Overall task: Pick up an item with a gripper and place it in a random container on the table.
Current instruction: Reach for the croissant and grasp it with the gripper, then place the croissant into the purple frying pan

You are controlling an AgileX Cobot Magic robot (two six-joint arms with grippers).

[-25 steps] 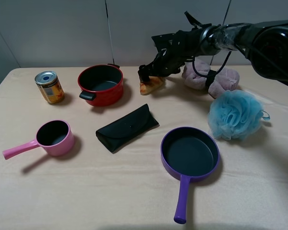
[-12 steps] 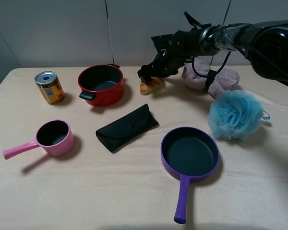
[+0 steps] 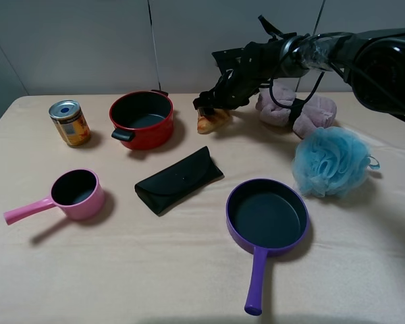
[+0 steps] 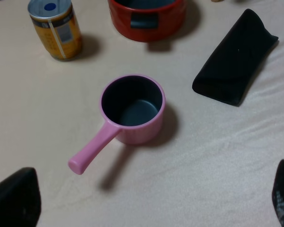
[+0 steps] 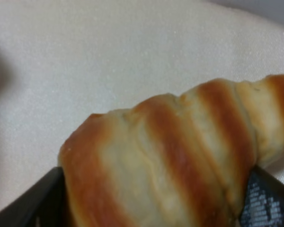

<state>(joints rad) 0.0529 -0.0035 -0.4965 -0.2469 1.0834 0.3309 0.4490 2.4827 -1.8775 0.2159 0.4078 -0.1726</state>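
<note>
- Toward 12 o'clock on the beige-clothed worktop [image 3: 189, 270], 3 o'clock of the red two-handled pot [image 3: 142, 118], the right pincer [image 3: 212, 111] grips the plump golden-brown striped croissant [image 3: 212, 121].
- Likely light, soft, crushable; the thick middle suits a gentle hold.
- At 5 o'clock waits the round purple frying pan [image 3: 256, 280].
- Elsewhere the left pincer [image 4: 149, 201] stands released.

a pale grey wall [image 3: 74, 47] with thin dark vertical seams stands behind the beige-clothed table [image 3: 121, 270].
</note>
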